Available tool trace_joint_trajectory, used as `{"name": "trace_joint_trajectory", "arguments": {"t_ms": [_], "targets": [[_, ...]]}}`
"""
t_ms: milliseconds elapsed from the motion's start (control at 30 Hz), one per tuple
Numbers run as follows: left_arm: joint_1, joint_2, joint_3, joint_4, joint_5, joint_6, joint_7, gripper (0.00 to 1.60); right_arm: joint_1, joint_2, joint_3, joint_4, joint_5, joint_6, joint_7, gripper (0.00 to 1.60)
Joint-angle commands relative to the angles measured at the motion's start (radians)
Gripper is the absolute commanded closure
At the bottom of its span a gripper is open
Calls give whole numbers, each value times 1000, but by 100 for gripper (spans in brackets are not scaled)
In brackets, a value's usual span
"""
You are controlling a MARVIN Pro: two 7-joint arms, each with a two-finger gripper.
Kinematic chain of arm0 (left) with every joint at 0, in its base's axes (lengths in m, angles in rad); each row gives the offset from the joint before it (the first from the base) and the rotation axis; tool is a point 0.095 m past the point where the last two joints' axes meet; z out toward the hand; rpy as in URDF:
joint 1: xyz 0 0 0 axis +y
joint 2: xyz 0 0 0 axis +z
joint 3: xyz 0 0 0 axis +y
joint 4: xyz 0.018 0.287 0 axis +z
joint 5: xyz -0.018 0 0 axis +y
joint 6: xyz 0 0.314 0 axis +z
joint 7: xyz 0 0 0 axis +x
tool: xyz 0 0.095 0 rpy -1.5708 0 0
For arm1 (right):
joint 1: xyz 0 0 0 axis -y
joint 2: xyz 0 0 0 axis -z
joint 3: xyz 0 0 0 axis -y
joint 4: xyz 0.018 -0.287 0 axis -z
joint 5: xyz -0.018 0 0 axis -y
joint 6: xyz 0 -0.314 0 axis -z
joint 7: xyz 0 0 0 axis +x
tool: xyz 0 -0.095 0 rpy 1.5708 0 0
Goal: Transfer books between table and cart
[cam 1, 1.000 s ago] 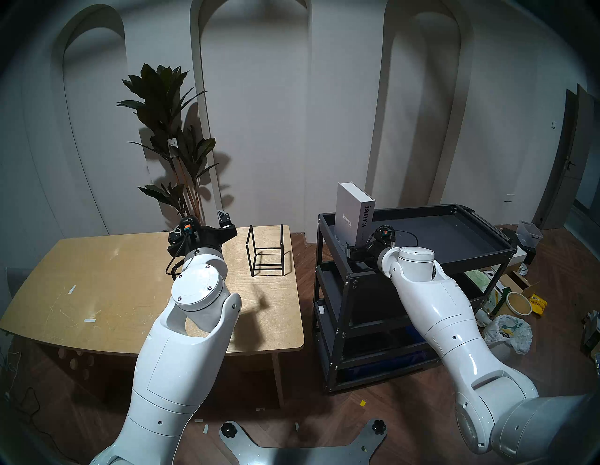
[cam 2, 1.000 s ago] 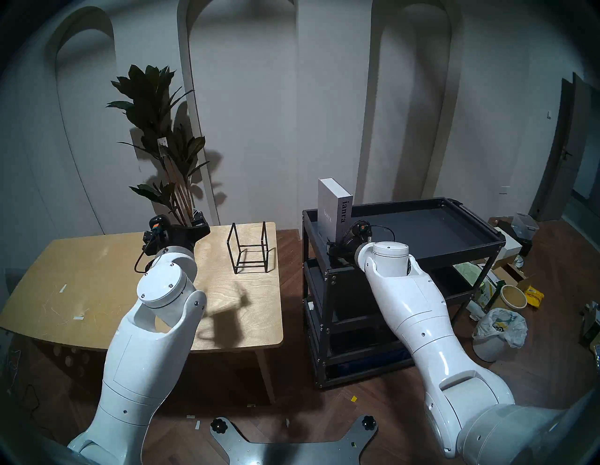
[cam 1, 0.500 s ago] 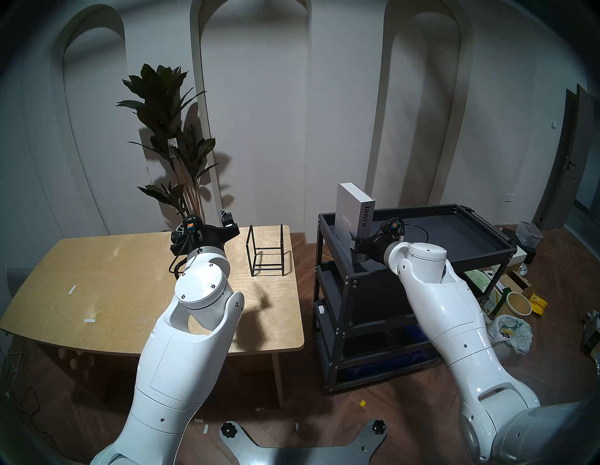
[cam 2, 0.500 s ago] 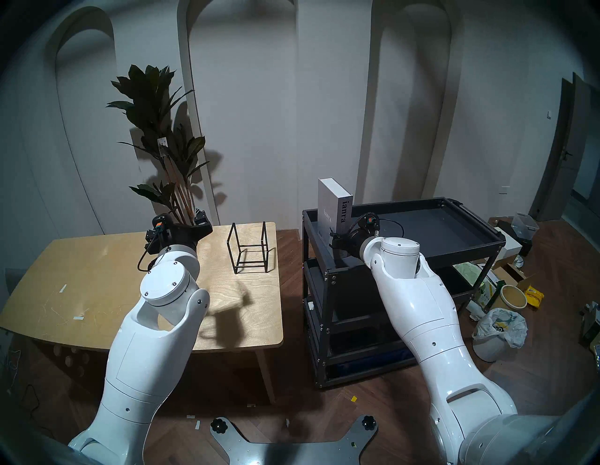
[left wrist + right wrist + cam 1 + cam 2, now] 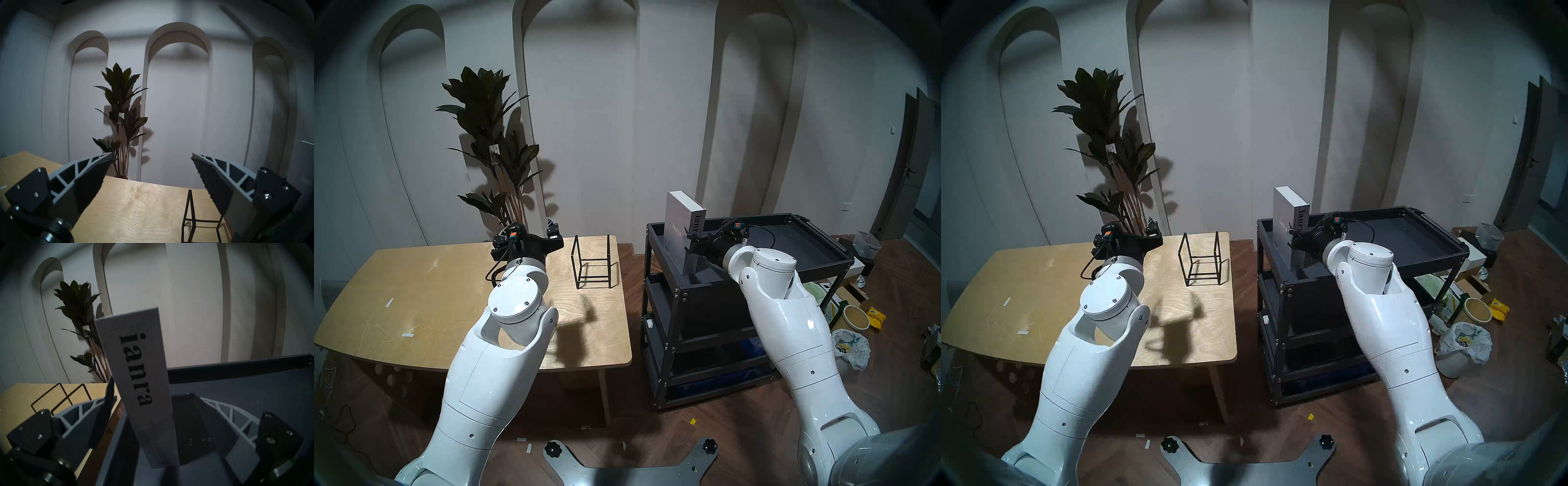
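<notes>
The white-grey book (image 5: pixel 678 224) with black "ianra" lettering stands upright in the front left corner of the black cart's (image 5: pixel 823 266) top tray. It also shows in the other head view (image 5: pixel 1287 217) and the right wrist view (image 5: pixel 141 378). My right gripper (image 5: pixel 689 241) is open and straddles the spine at mid height, one finger on each side (image 5: pixel 151 395). I see a gap on the right side. My left gripper (image 5: pixel 527 234) is open and empty above the back of the plywood table (image 5: pixel 415 288), left of the wire stand.
A black wire stand (image 5: pixel 592 264) sits on the table's back right part. A tall potted plant (image 5: pixel 490 135) stands behind the table. Boxes, a bag and a bucket (image 5: pixel 857 322) litter the floor right of the cart. A gap of floor separates table and cart.
My right gripper has risen from the book's base to mid spine and the right arm has shifted right. The book has not moved. The left arm has shifted only slightly.
</notes>
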Motion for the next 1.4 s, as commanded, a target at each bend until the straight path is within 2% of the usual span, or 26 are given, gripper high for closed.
{"name": "trace_joint_trajectory", "arguments": {"t_ms": [0, 167, 267, 467, 667, 700, 767, 800, 933, 1133, 1367], "targets": [[50, 83, -11, -32, 9, -63, -83, 0, -70, 9, 17, -115, 0, -30, -4, 0], [92, 123, -45, -33, -8, -127, -154, 0, -163, 0, 23, -199, -18, -95, -43, 0], [111, 130, -69, -38, -24, -143, -174, 0, -203, -9, 23, -231, -29, -119, -69, 0], [129, 127, -102, -34, -49, -179, -190, 0, -287, -23, 6, -303, -90, -220, -135, 0], [141, 127, -113, -25, -71, -203, -210, 0, -356, -70, 27, -315, -80, -300, -127, 0], [143, 128, -114, -24, -75, -210, -215, 0, -385, -79, 35, -326, -91, -334, -123, 0], [145, 124, -118, -20, -83, -225, -220, 0, -387, -101, 42, -309, -86, -360, -118, 0], [146, 123, -118, -18, -83, -232, -221, 0, -385, -111, 55, -297, -58, -363, -93, 0], [144, 122, -120, -12, -91, -241, -227, 0, -384, -142, 74, -267, -70, -422, -76, 0], [138, 138, -132, -8, -130, -234, -261, 0, -362, -128, 55, -242, -73, -514, -46, 0], [136, 153, -136, -8, -136, -224, -274, 0, -344, -114, 29, -246, -121, -491, -64, 0]]}}
